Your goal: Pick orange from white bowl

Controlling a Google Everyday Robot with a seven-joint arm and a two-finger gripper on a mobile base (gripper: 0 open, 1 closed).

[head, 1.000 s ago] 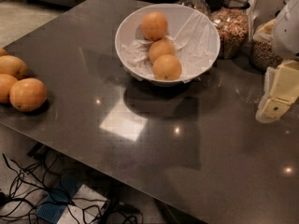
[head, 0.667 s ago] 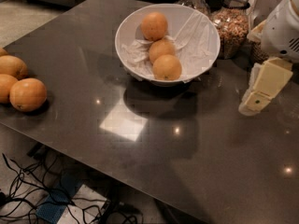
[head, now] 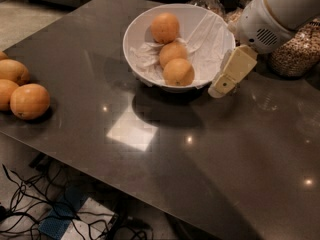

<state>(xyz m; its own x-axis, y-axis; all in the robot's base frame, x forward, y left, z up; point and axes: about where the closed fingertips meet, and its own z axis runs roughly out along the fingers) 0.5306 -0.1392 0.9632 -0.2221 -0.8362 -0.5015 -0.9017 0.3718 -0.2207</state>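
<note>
Where the white bowl (head: pixel 134 38) sits on the dark worktop (head: pixel 225 159), the nearest orange (head: pixel 178 72) lies inside; the end effector (head: pixel 222 86) hangs just outside the rim — width cannot be told — and could clip that rim, shoving the bowl.

No writing, label, brand, number or sign is showing readably anywhere: the bowl (head: pixel 131 34), the oranges (head: pixel 172 54), the jar (head: pixel 300 56) and the arm (head: pixel 280 9) are all appearing plain. The gripper (head: pixel 223 85) is hanging just beside the bowl's right rim, over the table (head: pixel 225 159).
</note>
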